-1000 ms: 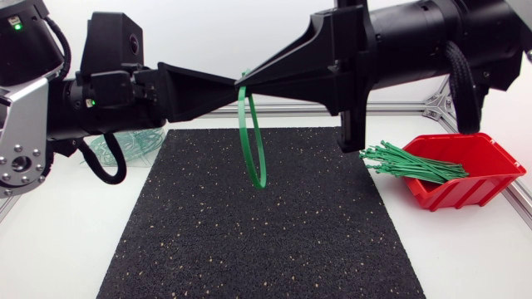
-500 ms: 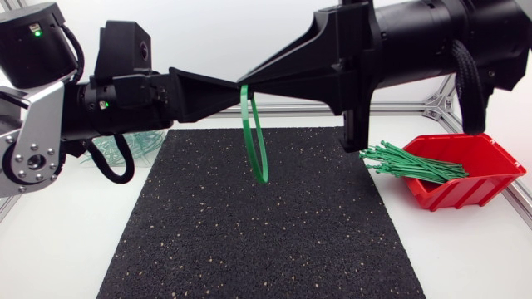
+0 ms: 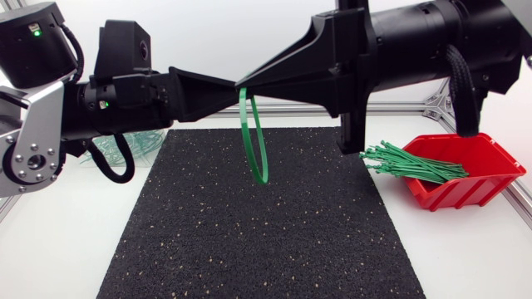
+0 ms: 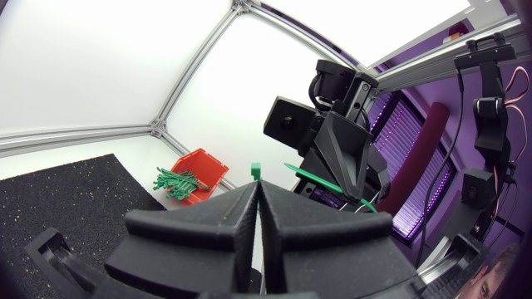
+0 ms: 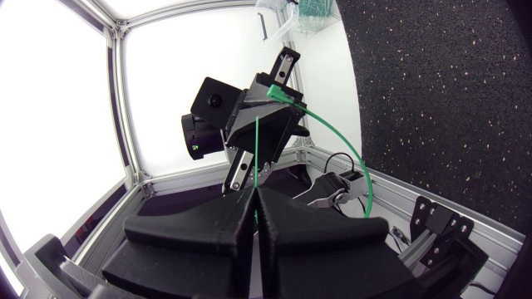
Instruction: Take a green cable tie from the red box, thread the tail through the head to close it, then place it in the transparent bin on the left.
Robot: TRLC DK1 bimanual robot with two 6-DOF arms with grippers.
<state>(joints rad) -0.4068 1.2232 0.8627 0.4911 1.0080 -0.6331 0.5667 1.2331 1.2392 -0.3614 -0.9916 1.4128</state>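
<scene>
Above the black mat [image 3: 266, 241] my two grippers meet tip to tip. A green cable tie [image 3: 253, 141] hangs below them as a closed loop. My left gripper [image 3: 232, 86] is shut on the tie near its head [image 4: 256, 170], which sticks out past the fingertips in the left wrist view. My right gripper [image 3: 248, 83] is shut on the thin tail [image 5: 257, 158], which runs from its tips to the left gripper ahead. The red box [image 3: 474, 174] at the right holds several green ties [image 3: 411, 162]. The transparent bin [image 3: 125, 146] is at the back left, partly hidden behind my left arm.
The speckled black mat covers the middle of the white table. An aluminium frame [image 3: 432, 106] runs along the table's far edge and right corner. The red box sits off the mat's right edge.
My left gripper has stayed about where it was, and the hanging loop is at about the same height. Both grippers stay shut on the tie.
</scene>
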